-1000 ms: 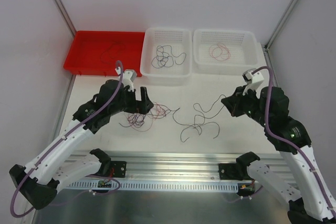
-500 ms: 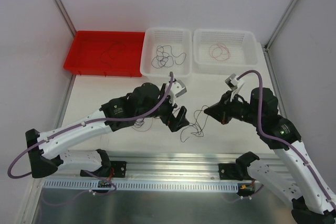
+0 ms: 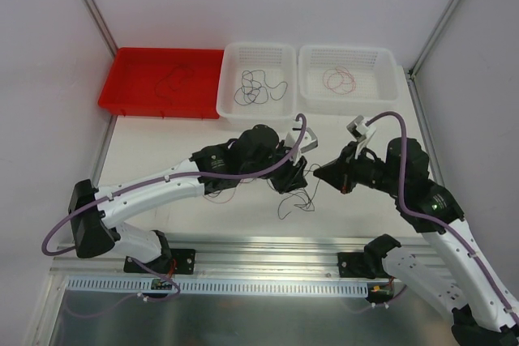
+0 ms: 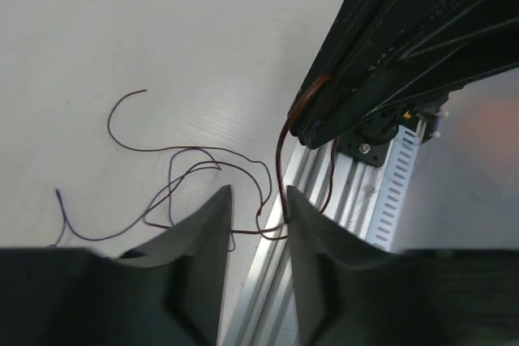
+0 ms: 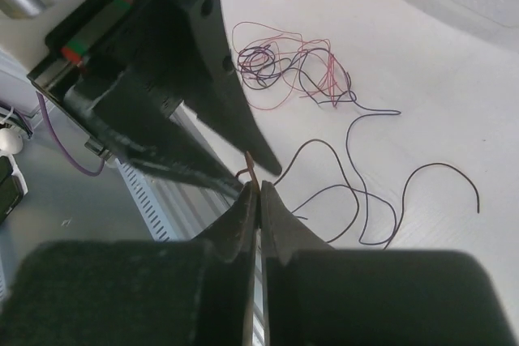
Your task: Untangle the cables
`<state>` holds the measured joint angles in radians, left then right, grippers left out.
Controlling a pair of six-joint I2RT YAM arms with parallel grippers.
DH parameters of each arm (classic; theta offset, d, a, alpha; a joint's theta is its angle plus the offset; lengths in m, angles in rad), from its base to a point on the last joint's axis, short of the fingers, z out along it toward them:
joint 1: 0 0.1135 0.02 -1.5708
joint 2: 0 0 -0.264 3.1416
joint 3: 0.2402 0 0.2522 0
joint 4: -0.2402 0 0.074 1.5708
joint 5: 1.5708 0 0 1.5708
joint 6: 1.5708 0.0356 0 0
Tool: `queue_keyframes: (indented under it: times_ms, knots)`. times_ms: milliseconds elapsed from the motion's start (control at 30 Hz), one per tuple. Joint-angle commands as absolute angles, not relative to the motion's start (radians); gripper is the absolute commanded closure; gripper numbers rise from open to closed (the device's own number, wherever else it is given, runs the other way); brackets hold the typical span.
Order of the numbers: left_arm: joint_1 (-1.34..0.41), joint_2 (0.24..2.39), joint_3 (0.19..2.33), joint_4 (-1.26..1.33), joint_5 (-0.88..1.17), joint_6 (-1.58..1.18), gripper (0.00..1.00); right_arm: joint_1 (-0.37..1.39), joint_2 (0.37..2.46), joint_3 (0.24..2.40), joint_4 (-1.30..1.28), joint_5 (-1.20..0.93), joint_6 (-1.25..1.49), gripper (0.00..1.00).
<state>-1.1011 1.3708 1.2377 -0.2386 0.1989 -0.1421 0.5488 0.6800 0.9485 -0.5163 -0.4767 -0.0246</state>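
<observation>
Dark cable (image 4: 279, 155) rises from the worktop (image 4: 122, 22), pinched in the tightly closed right end effector (image 5: 258, 188); left end effector (image 4: 258, 200), half-open around it, should grip low and draw away gently

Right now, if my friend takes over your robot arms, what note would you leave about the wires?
The left gripper is open, its jaws on either side of a dark strand.
The right gripper is shut on that same strand.
Done: some cables already lie in the red tray, the middle basket and the right basket.
Left to do: a red-and-purple tangle sits on the table, not yet sorted.
</observation>
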Motion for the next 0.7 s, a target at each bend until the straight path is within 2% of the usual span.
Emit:
queue_keyframes:
  times_ms: [0, 67, 100, 167, 200, 267, 300, 333, 367, 467, 567, 667]
  knots:
    - [-1.114, 1.384, 1.285, -0.175, 0.250, -0.138, 0.79, 0.554, 0.666, 0.939, -0.465, -0.485, -0.015, 0.99]
    - [-1.114, 1.387, 1.287, -0.172, 0.245, -0.141, 0.95, 0.554, 0.660, 0.937, -0.475, -0.460, -0.021, 0.97]
    - [-1.114, 1.385, 1.287, -0.170, 0.239, -0.144, 1.00, 0.554, 0.657, 0.937, -0.492, -0.448, -0.029, 0.94]
    - [-1.114, 1.376, 1.289, -0.170, 0.226, -0.155, 1.00, 0.555, 0.643, 0.939, -0.514, -0.407, -0.040, 0.86]
    - [-1.114, 1.373, 1.289, -0.170, 0.204, -0.158, 1.00, 0.555, 0.637, 0.940, -0.538, -0.390, -0.047, 0.75]
    - [-1.114, 1.361, 1.292, -0.170, 0.172, -0.169, 1.00, 0.554, 0.608, 0.946, -0.567, -0.336, -0.058, 0.60]
    - [-1.114, 1.358, 1.292, -0.170, 0.140, -0.172, 1.00, 0.554, 0.595, 0.950, -0.592, -0.318, -0.061, 0.47]
    - [-1.114, 1.353, 1.296, -0.170, 0.124, -0.176, 1.00, 0.554, 0.583, 0.953, -0.603, -0.277, -0.066, 0.42]
    - [-1.112, 1.351, 1.305, -0.170, 0.112, -0.176, 1.00, 0.554, 0.554, 0.957, -0.613, -0.259, -0.066, 0.29]
    - [-1.109, 1.351, 1.351, -0.172, 0.045, -0.173, 1.00, 0.554, 0.505, 0.977, -0.661, -0.200, -0.075, 0.13]
    - [-1.083, 1.359, 1.419, -0.170, 0.015, -0.175, 1.00, 0.554, 0.424, 0.983, -0.701, -0.108, -0.086, 0.01]
    - [-1.026, 1.373, 1.509, -0.172, 0.017, -0.172, 1.00, 0.554, 0.329, 0.963, -0.724, -0.009, -0.083, 0.03]
